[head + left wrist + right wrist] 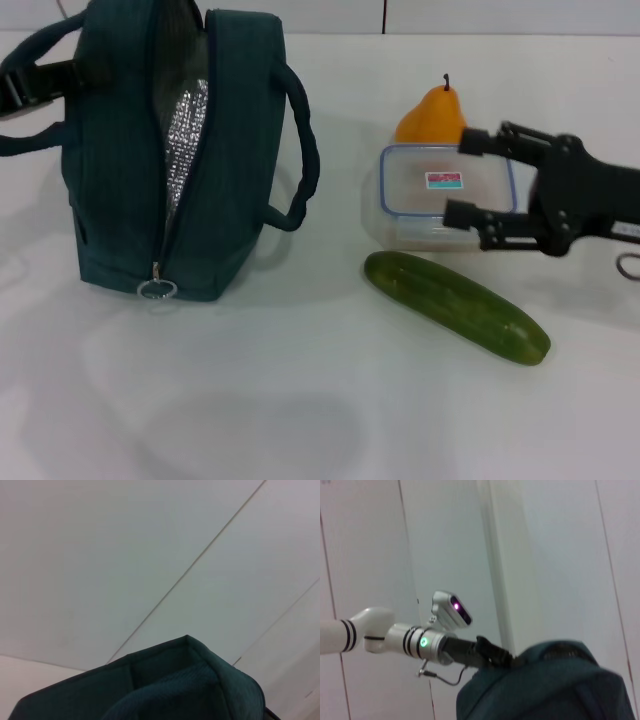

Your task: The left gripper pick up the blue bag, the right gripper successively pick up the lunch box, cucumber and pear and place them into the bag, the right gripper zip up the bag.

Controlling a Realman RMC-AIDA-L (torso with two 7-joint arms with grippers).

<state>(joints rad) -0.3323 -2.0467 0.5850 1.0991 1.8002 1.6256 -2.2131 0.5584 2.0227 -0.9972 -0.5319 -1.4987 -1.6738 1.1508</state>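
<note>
At far left we find the blue bag upright on the white table, zip open, foil lining showing. The left gripper meets its top; it has closed on the bag. Rightward, the cucumber lies nearest, the pear farthest. Between them, the right gripper spreads its fingers well above the lunch box.

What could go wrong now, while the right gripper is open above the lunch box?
The right gripper is open well above the lunch box, with the pear and cucumber close by, so a finger may knock one aside. The blue bag opening is narrow; the box might catch on its edge. The left gripper holds only the bag's top, so it may swing.
</note>
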